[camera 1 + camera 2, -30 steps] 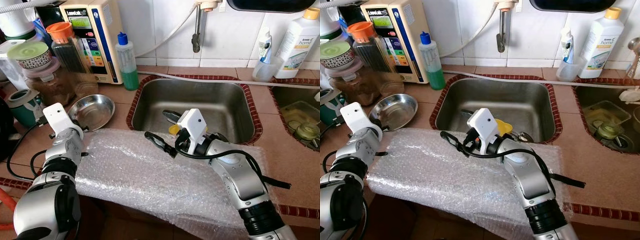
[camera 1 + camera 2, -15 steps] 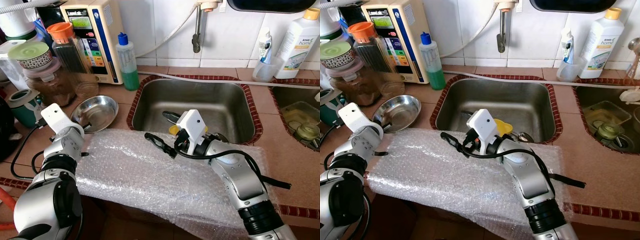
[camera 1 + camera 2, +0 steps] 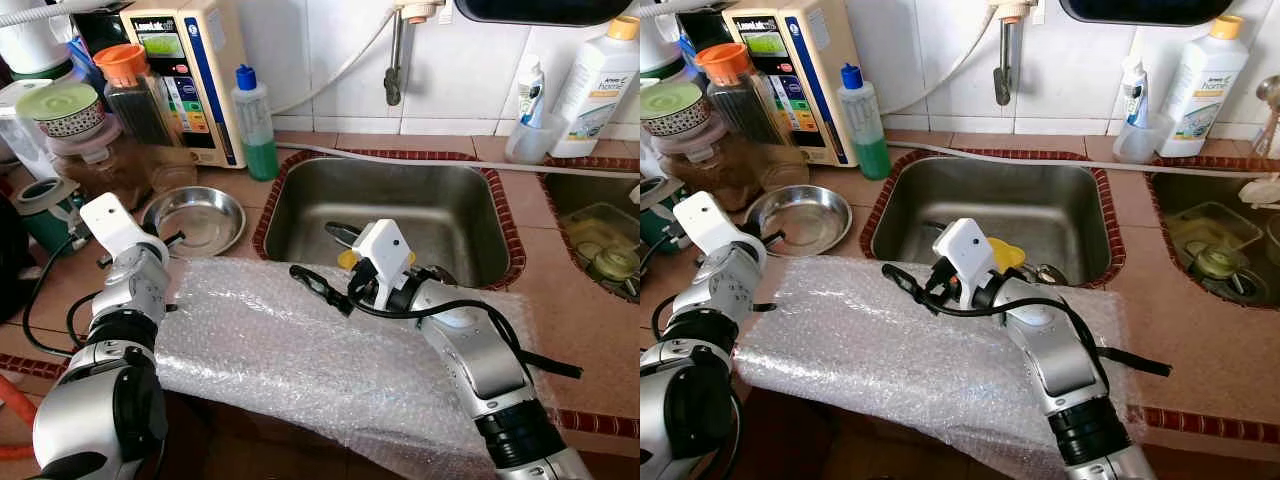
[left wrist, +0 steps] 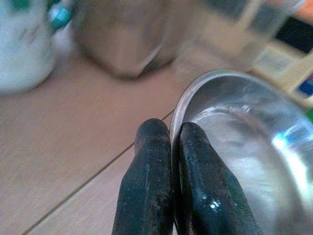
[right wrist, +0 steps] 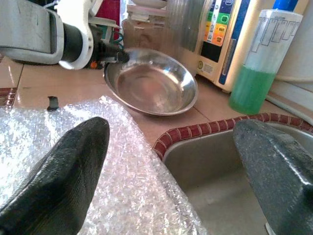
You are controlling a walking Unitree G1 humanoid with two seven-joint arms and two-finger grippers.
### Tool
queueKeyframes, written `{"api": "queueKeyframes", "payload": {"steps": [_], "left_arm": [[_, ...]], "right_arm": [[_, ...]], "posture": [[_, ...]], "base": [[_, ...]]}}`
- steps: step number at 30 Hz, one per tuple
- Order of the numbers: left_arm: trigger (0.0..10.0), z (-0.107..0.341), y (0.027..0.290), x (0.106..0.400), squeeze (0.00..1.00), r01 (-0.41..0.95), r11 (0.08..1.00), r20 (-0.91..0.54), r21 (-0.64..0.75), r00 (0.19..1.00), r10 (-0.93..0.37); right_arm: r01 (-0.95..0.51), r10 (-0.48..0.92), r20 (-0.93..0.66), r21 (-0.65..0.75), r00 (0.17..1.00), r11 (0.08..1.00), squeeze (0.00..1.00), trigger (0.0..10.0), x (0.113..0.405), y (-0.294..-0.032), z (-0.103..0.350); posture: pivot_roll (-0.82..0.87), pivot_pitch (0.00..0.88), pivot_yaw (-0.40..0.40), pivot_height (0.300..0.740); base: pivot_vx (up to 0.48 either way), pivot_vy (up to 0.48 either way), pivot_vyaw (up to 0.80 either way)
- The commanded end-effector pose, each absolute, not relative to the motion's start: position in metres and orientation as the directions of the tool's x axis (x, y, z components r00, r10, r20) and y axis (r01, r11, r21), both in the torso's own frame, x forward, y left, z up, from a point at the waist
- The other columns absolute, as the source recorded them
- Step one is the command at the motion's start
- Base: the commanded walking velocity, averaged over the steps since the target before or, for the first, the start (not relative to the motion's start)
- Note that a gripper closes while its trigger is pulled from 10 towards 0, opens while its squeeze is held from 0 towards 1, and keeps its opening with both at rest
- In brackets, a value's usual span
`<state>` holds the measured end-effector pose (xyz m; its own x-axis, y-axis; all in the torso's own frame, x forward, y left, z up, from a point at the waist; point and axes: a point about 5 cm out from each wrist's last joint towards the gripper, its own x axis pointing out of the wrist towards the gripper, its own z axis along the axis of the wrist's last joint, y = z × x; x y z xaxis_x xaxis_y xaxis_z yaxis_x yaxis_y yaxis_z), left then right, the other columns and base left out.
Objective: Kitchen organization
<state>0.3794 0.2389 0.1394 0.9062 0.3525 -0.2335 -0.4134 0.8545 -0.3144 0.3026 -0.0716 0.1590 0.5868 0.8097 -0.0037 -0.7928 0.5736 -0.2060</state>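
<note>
**Left claw grips the steel bowl beside the sink**

The steel bowl (image 3: pixel 198 216) is held tilted over the tiled table (image 3: pixel 570 300), just left of the sink (image 3: pixel 400 215) and in front of the glass jars (image 3: pixel 105 165). The left claw (image 4: pixel 166 161) is clenched on the bowl's near rim, one finger inside and one outside. The right claw (image 3: pixel 325 265) hangs with its fingers spread wide over the sink's front edge, one above the bubble wrap (image 3: pixel 300 350), which drapes over the table edge in front of the sink. A green soap bottle (image 3: pixel 255 125) stands behind the sink's left corner.
</note>
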Motion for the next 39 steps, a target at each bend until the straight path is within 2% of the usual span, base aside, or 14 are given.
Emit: {"api": "queueKeyframes", "payload": {"steps": [1, 4, 7, 8, 11, 13, 17, 24, 28, 34, 39], "left_arm": [[0.0, 0.150, 0.237, 0.383, 0.00, -0.380, 0.874, -0.179, -0.303, 0.924, 0.339], [0.0, 0.158, 0.230, 0.386, 0.00, -0.315, 0.893, -0.117, -0.321, 0.949, 0.292], [0.0, 0.174, 0.210, 0.390, 0.00, -0.151, 0.936, 0.017, -0.317, 0.986, 0.165], [0.0, 0.174, 0.210, 0.390, 0.00, -0.151, 0.936, 0.017, -0.317, 0.986, 0.165], [0.0, 0.186, 0.195, 0.392, 0.00, -0.032, 0.951, 0.113, -0.308, 0.991, 0.070], [0.0, 0.187, 0.193, 0.392, 0.00, -0.019, 0.952, 0.122, -0.304, 0.991, 0.059], [0.0, 0.200, 0.166, 0.389, 0.00, 0.186, 0.928, 0.228, -0.323, 0.967, -0.115], [0.0, 0.211, 0.133, 0.379, 0.00, 0.366, 0.886, 0.320, -0.285, 0.908, -0.272], [0.0, 0.209, 0.124, 0.376, 0.00, 0.396, 0.878, 0.324, -0.270, 0.896, -0.304], [0.0, 0.207, 0.113, 0.369, 0.00, 0.433, 0.858, 0.318, -0.276, 0.884, -0.344], [0.0, 0.207, 0.111, 0.367, 0.00, 0.440, 0.853, 0.319, -0.280, 0.881, -0.350]], "right_arm": [[-0.792, 0.812, 0.007, -0.220, 0.583, 0.570, 0.00, 10.0, 0.305, -0.070, 0.163], [-0.784, 0.805, 0.002, -0.225, 0.593, 0.578, 0.00, 10.0, 0.306, -0.070, 0.163], [-0.741, 0.763, -0.001, -0.238, 0.646, 0.628, 0.00, 10.0, 0.313, -0.073, 0.161], [-0.741, 0.763, -0.001, -0.238, 0.646, 0.628, 0.00, 10.0, 0.313, -0.073, 0.161], [-0.700, 0.716, -0.004, -0.217, 0.698, 0.680, 0.00, 10.0, 0.320, -0.078, 0.159], [-0.701, 0.716, -0.007, -0.212, 0.698, 0.681, 0.00, 10.0, 0.320, -0.078, 0.159], [-0.665, 0.683, 0.002, -0.226, 0.730, 0.712, 0.00, 10.0, 0.325, -0.080, 0.160], [-0.571, 0.586, 0.087, -0.155, 0.805, 0.807, 0.00, 10.0, 0.336, -0.089, 0.171], [-0.552, 0.568, 0.114, -0.148, 0.815, 0.821, 0.00, 10.0, 0.338, -0.090, 0.175], [-0.492, 0.496, 0.243, -0.084, 0.834, 0.867, 0.00, 10.0, 0.341, -0.098, 0.192], [-0.449, 0.460, 0.221, -0.100, 0.860, 0.888, 0.00, 10.0, 0.345, -0.102, 0.188]], "posture": [[0.09, 0.013, 0.121, 0.740], [0.09, 0.010, 0.121, 0.740], [0.09, 0.011, 0.123, 0.740], [0.09, 0.011, 0.123, 0.740], [0.09, 0.013, 0.121, 0.740], [0.09, 0.013, 0.121, 0.740], [0.10, 0.015, 0.119, 0.740], [0.10, 0.018, 0.118, 0.740], [0.10, 0.018, 0.118, 0.740], [0.09, 0.019, 0.118, 0.740], [0.10, 0.020, 0.119, 0.740]], "base": [[0.000, 0.000, 0.00], [0.000, 0.000, 0.00], [0.000, 0.000, 0.00], [0.000, 0.000, 0.00], [0.000, 0.000, 0.00], [0.000, 0.000, 0.00], [0.000, 0.000, 0.00], [0.000, 0.000, 0.00], [0.000, 0.000, 0.00], [0.000, 0.000, 0.00], [0.000, 0.000, 0.00]]}}
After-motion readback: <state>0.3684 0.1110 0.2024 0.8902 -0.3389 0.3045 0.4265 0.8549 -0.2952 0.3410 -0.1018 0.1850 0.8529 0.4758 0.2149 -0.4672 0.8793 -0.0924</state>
